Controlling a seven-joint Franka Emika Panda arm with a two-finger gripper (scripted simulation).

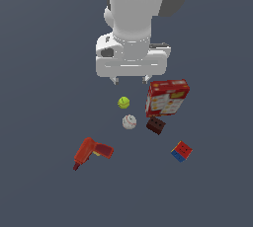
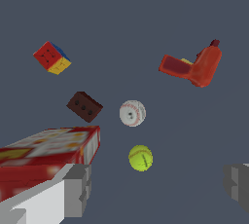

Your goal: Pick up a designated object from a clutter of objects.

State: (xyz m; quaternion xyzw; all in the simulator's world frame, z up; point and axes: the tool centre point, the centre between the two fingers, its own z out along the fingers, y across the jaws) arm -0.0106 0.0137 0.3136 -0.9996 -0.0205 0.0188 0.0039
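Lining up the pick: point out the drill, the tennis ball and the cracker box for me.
drill [image 1: 92, 152], exterior view, on the red-orange body.
tennis ball [image 1: 123, 102], exterior view, on the ball's middle.
cracker box [image 1: 167, 97], exterior view, on its printed front face.

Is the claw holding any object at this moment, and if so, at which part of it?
Nothing is held. The claw is open above the clutter, with only empty space between its fingers. The red drill lies apart from it on the surface.
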